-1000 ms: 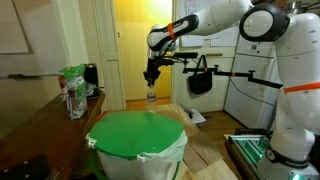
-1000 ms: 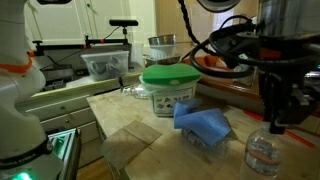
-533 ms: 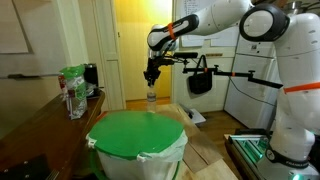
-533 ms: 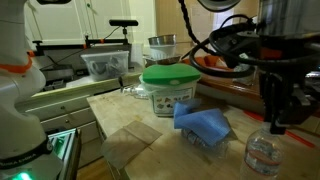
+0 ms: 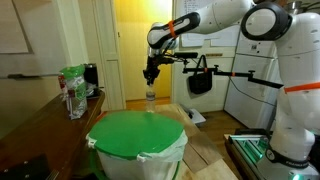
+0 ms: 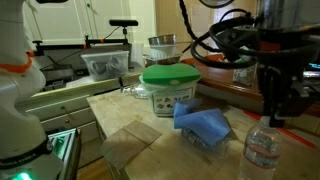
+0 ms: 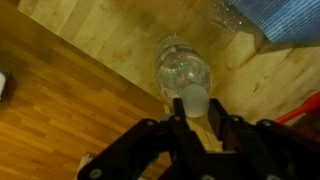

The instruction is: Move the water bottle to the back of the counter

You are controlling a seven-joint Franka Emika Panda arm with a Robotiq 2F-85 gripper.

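The water bottle [image 7: 183,72] is small, clear plastic with a white cap. In the wrist view my gripper [image 7: 193,112] is right above it, with both fingers pressed against the cap. In both exterior views the bottle [image 6: 262,150] [image 5: 151,97] hangs upright under the gripper [image 6: 272,118] [image 5: 151,80], just off the wooden surface. The dark brown counter [image 5: 35,125] runs along the left side of an exterior view.
A round white bin with a green lid [image 5: 138,135] [image 6: 170,76] stands near the bottle. A blue cloth [image 6: 203,125] lies beside it. A green-and-white bag [image 5: 72,88] stands on the counter. Clear plastic tubs [image 6: 105,65] sit further back.
The gripper and the bottle have risen a little together. Nothing else has moved.
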